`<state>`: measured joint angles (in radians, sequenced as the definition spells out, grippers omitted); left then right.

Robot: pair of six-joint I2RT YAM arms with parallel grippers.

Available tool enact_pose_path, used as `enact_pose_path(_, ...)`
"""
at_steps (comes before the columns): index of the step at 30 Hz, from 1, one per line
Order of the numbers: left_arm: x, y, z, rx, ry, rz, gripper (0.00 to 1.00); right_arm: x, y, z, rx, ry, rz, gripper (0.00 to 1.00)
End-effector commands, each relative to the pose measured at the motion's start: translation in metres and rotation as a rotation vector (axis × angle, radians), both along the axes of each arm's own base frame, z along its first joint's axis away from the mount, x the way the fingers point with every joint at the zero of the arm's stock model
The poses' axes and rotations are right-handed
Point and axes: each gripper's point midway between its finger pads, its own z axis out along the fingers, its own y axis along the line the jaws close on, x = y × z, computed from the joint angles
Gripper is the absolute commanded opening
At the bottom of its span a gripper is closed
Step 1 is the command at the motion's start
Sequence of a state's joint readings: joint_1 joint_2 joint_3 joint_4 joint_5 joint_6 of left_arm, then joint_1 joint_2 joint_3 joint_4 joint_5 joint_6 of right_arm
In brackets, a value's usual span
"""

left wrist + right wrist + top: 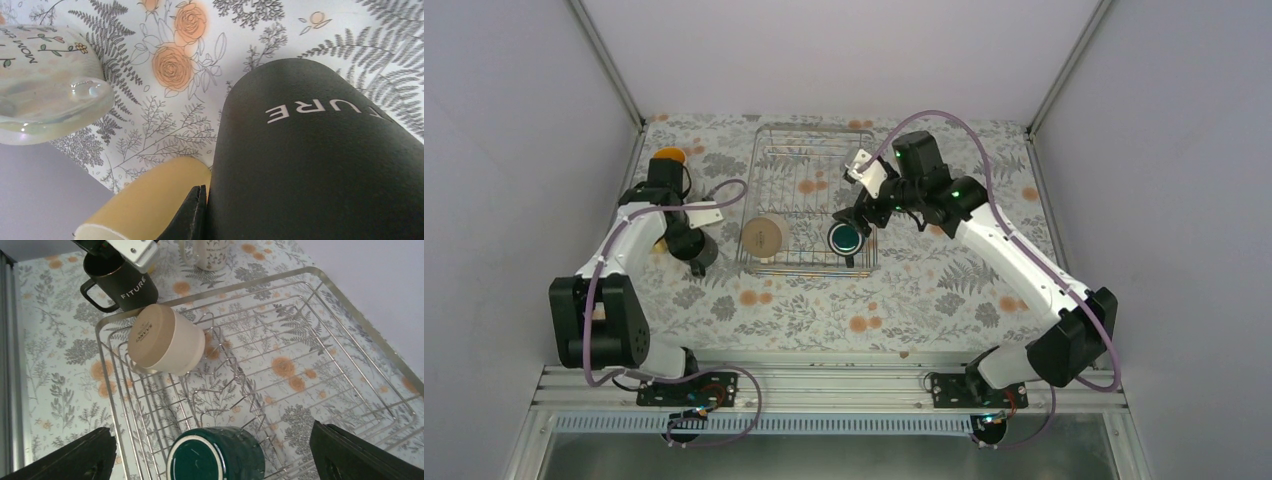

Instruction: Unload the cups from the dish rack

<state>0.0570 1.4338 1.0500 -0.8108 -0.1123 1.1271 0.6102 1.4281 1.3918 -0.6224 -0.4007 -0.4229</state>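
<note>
The silver wire dish rack (812,128) stands at the middle back, and its rim shows in the right wrist view (310,271). A cream mug (765,238) (162,340) and a dark green mug (848,237) (217,455) stand upside down in it. My right gripper (856,215) (215,460) is wide open above the green mug, one finger on each side. My left gripper (692,245) (205,195) is shut on the rim of the black mug (320,165) (122,282), which stands upright on the cloth left of the rack. The pale clear mug (45,85) (210,252) stands beside it. The yellow-orange mug (669,156) stands at the back left.
A flowered cloth (824,300) covers the table. Grey walls with metal posts (609,60) close in the left, back and right. A metal rail (824,385) runs along the near edge. A yellowish curved surface (145,200) beside my left finger is unclear.
</note>
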Motion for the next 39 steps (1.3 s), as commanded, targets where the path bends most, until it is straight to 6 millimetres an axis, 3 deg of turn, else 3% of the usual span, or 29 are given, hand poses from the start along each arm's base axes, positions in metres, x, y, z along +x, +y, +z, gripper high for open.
enact_pose_path(1,0.026,0.012,0.019,0.039,-0.096,0.058,0.04,0.008,-0.003,-0.010,-0.068,-0.028,-0.043,1.00)
enact_pose_path(6,0.028,0.012,0.012,0.041,-0.105,0.064,0.14,0.013,-0.006,-0.014,-0.100,-0.039,-0.074,1.00)
enact_pose_path(12,0.028,0.018,0.000,0.082,-0.106,0.072,0.18,0.010,-0.004,-0.017,-0.103,-0.032,-0.072,1.00)
enact_pose_path(17,0.032,0.019,0.010,0.078,-0.140,0.089,0.22,0.012,-0.003,-0.020,-0.132,-0.042,-0.096,1.00)
enact_pose_path(23,0.024,0.003,0.038,0.059,-0.209,0.050,0.50,0.008,-0.011,-0.041,-0.238,-0.078,-0.120,1.00)
enact_pose_path(25,0.021,0.001,0.049,0.080,-0.234,0.043,0.65,0.011,-0.017,-0.051,-0.285,-0.094,-0.145,1.00)
enact_pose_path(27,0.020,-0.001,0.069,0.085,-0.277,0.049,0.75,0.014,-0.024,-0.061,-0.332,-0.111,-0.176,1.00)
enact_pose_path(29,0.022,-0.010,0.102,0.047,-0.343,0.049,0.81,0.015,-0.032,-0.072,-0.383,-0.128,-0.202,1.00)
enact_pose_path(36,0.018,-0.064,0.230,-0.242,-0.759,0.059,0.97,0.011,-0.045,-0.088,-0.431,-0.165,-0.213,1.00)
enact_pose_path(39,0.015,-0.062,0.259,-0.299,-0.939,0.108,0.99,0.008,-0.043,-0.095,-0.437,-0.138,-0.199,1.00)
